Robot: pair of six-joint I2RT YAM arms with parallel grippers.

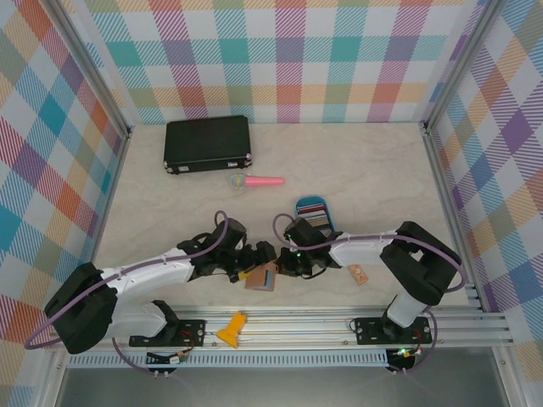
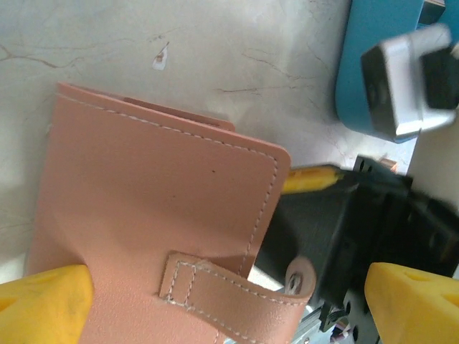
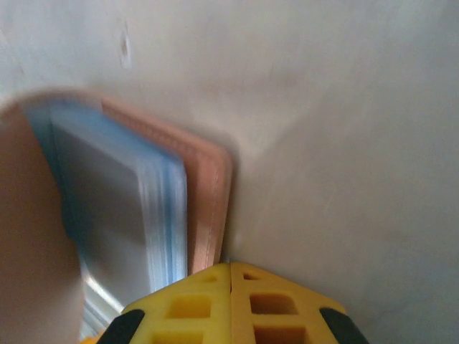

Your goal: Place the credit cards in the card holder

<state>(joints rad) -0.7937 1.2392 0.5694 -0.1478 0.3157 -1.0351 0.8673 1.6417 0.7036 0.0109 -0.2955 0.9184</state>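
The pinkish-brown card holder (image 1: 262, 279) lies near the table's front edge between my two grippers. In the left wrist view the card holder (image 2: 158, 208) shows its outer side, with a loose snap strap curling up. My left gripper (image 2: 229, 301) stands wide open, one finger at the holder's left edge and the other well off to the right. My right gripper (image 3: 231, 283) is shut, its tips against the edge of the card holder (image 3: 209, 204), whose grey-blue inner side faces it. The credit cards (image 1: 314, 216) lie in a blue oval tray (image 1: 299, 205) behind the grippers.
A large black case (image 1: 208, 142) sits at the back left, a pink stick-like object (image 1: 257, 181) in front of it. A small orange tag (image 1: 358, 274) lies right of the right gripper (image 1: 285, 264). A yellow piece (image 1: 232, 329) rests on the front rail. Aluminium frame posts border the table.
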